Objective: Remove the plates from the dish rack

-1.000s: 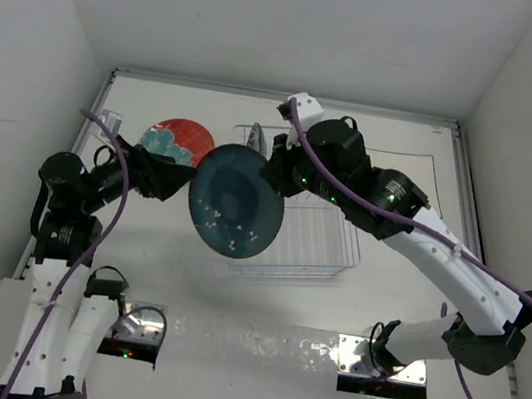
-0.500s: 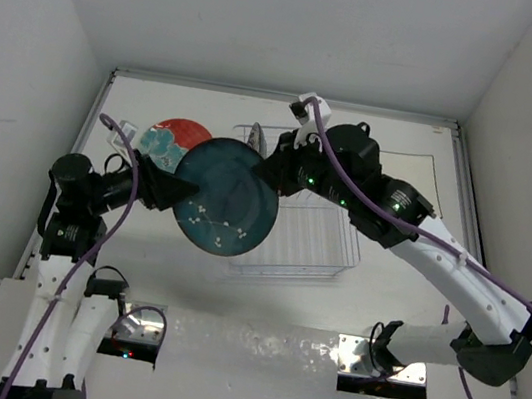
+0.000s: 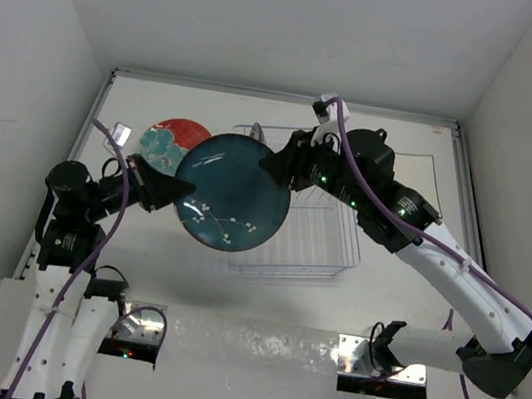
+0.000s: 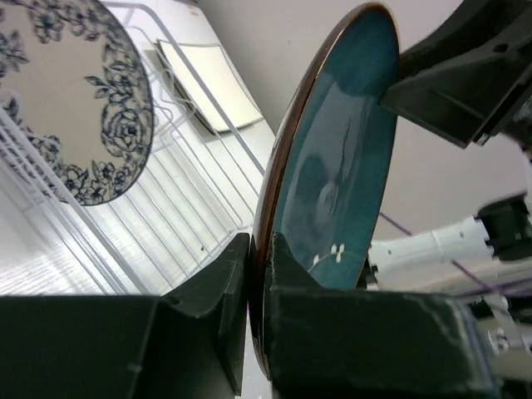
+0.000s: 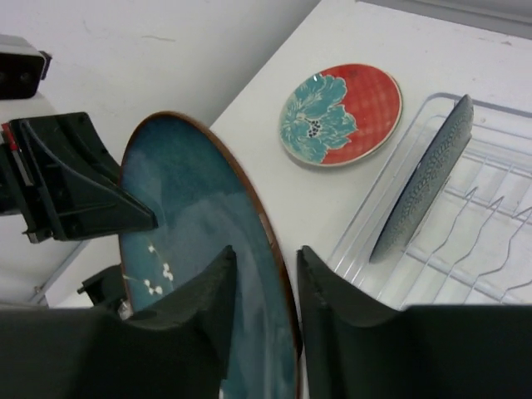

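The raised plate (image 3: 231, 194) hangs between the left gripper (image 3: 179, 189) and right gripper (image 3: 274, 164), at the rack's (image 3: 325, 241) left side. Behind it the flat plate (image 3: 172, 138) lies on the table (image 3: 183, 278), left of the rack. The standing plate (image 5: 426, 184) sits in the rack's left end.

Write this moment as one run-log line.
left gripper: shut on round teal plate rim | right gripper: open, astride same rim | white floral plate: in clear wire dish rack

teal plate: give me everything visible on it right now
The teal plate is round and glossy-glazed, dark teal with a thin brown rim and small white blossom sprigs. It hangs in the air, tilted, over the left edge of the dish rack. The left claw is shut on one edge. The right claw straddles the opposite rim, with a gap showing beside one finger.
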